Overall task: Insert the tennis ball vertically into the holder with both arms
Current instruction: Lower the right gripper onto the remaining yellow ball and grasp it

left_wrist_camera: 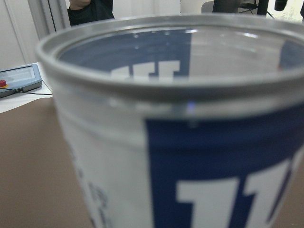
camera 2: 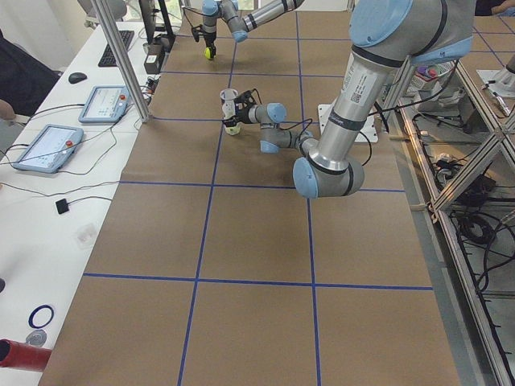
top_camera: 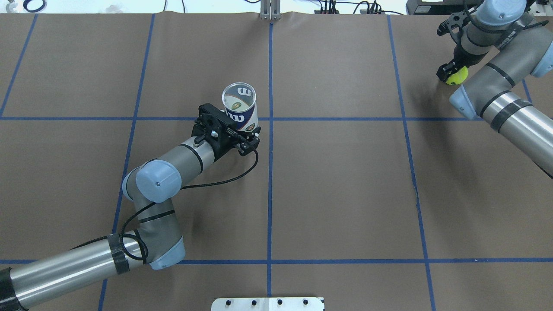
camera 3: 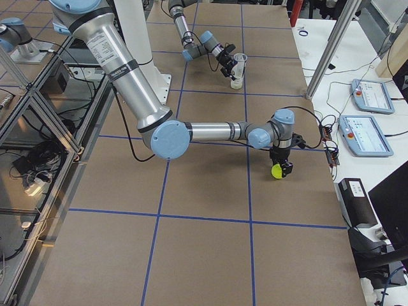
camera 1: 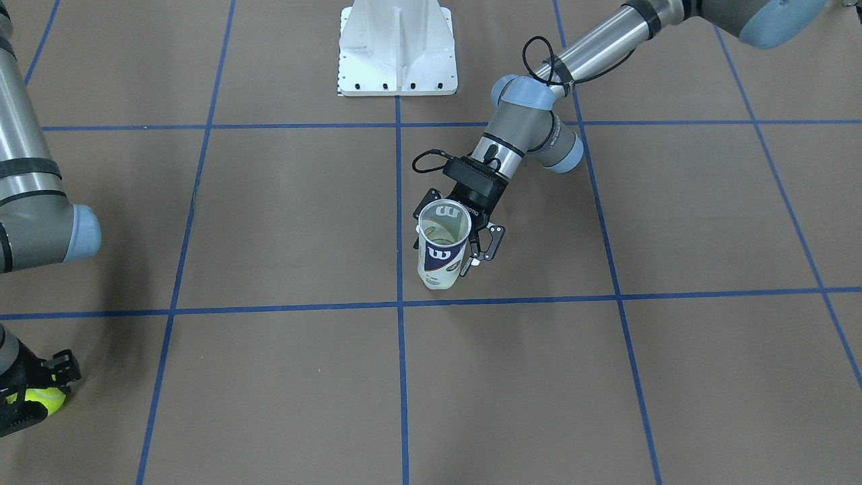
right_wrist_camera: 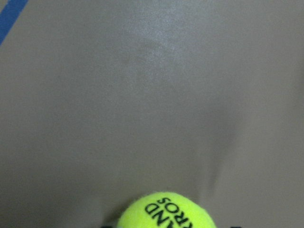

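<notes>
Ball [right_wrist_camera: 166, 212] sits at 6 o'clock in my view, yellow-green, cut by the lower edge. I can read only part of its black print. Brown table [right_wrist_camera: 142, 85] fills the rest. Blue tape [right_wrist_camera: 7, 14] crosses the 10 o'clock corner. Soft shadow [right_wrist_camera: 218, 156] toward 5 o'clock.

The holder [top_camera: 247, 115] gapes upward, reachable from above; the left hand [top_camera: 231, 127] crowds one side. Broad counter [top_camera: 345, 172] lies between it and the right hand [top_camera: 452, 73].
</notes>
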You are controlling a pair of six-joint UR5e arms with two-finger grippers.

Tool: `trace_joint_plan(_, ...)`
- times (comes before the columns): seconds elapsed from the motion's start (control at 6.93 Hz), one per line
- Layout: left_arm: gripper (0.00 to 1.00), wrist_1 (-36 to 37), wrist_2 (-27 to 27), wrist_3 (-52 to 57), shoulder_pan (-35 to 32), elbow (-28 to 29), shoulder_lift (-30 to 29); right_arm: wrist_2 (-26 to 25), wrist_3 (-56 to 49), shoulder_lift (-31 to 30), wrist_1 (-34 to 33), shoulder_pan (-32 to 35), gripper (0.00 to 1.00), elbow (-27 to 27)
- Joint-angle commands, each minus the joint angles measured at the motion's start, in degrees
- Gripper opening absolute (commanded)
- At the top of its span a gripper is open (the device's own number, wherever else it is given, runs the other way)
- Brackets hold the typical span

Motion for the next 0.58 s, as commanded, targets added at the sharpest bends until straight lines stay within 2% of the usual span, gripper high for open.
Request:
trace_joint_plan(0.0, 0.99, 0.09, -0.09, 0.04, 0.06, 0.0, 0.02, 4.6, -0.94, 0.89, -0.87, 3.58, 0.0, 0.67)
trace_joint_plan(0.14, 0.99, 0.09, -0.09, -0.05, -0.03, 0.0, 0.02, 10.64, -0.24, 3.51, -2.01, 6.3, 0.0, 0.85)
trace_joint_plan(0.29, 0.99, 0.09, -0.09, -0.05, -0.03, 0.0, 0.02, 14.36, 6.03, 6.67, -2.02, 6.5, 0.0, 1.2)
trace_joint_plan(0.43, 0.99, 0.09, -0.09, 0.04, -0.03, 0.0, -0.07, 16.74, 14.27, 8.79, -2.02, 5.72, 0.0, 3.72)
